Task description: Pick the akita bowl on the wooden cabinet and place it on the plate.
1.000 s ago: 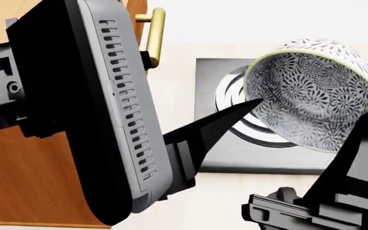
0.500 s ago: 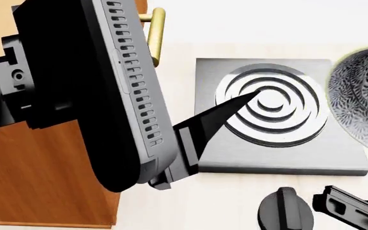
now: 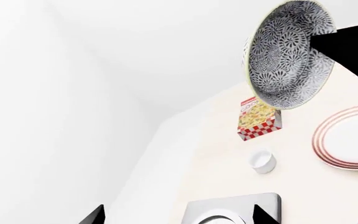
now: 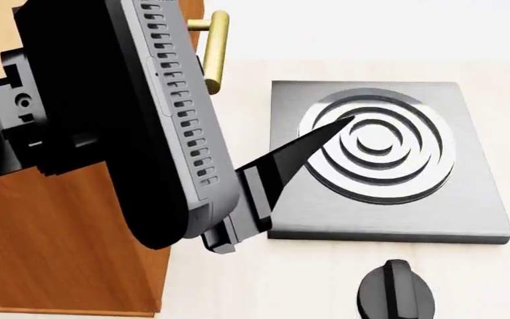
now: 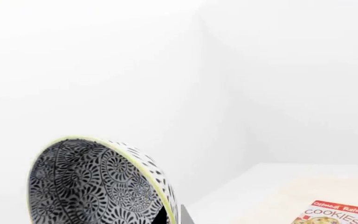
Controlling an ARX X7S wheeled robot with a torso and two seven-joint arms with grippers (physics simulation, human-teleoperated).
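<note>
red box [image 5: 342,212] reading "Oatmeal Raisin COOKIES"

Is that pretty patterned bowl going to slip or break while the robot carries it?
The akita bowl looks hard and glazed, so probably stiff and a bit slippery. It is tipped on its side, pinched at the rim by the right end effector, so it might swivel. Dropped from this height onto the counter, it would likely chip.

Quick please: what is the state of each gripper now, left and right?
Left gripper: open, holding nothing.
Right gripper: shut on the small round white bowl with the dense dark blue-grey pattern, held tilted in the air.
</note>
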